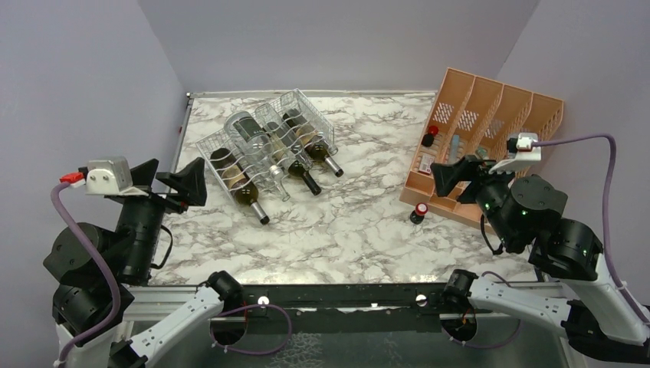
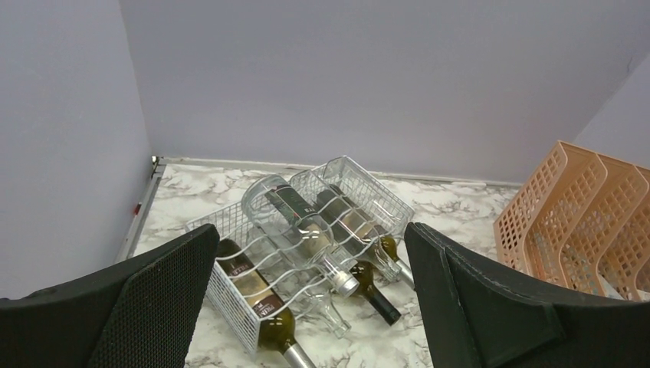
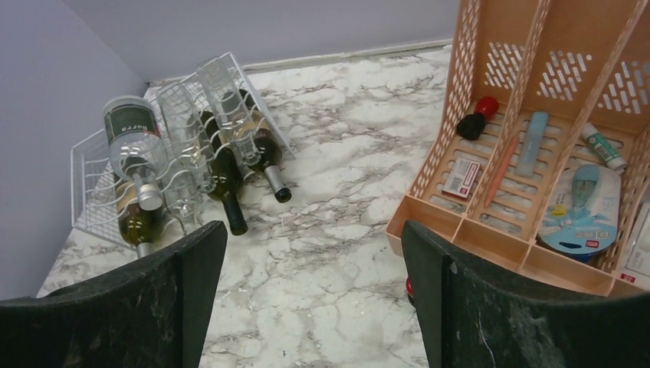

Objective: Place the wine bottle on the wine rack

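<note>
- Closest to me in the wrist views are the black fingers. The left gripper (image 2: 313,234) has its jaws spread wide with nothing between them, and it is raised above the table's left side.
- Over on the other side, the right gripper (image 3: 314,226) is likewise spread and empty. It hangs over the near right part of the table (image 1: 360,230), just in front of the orange file organizer (image 1: 490,107).
- On the far left of the marble top sits the wine rack (image 1: 205,149), set at an angle and well apart from both grippers.
- I see the wine bottle (image 1: 251,132), clear glass with a green label and a silver cap, lying on the rack's upper tier with its cap pointing toward the arms.
- Below it, more bottles (image 1: 239,182) lie in the lower tier, their necks sticking out of the near side.
- One small red-capped bottle (image 1: 419,212) stands on the table just beside the organizer's near corner.
</note>
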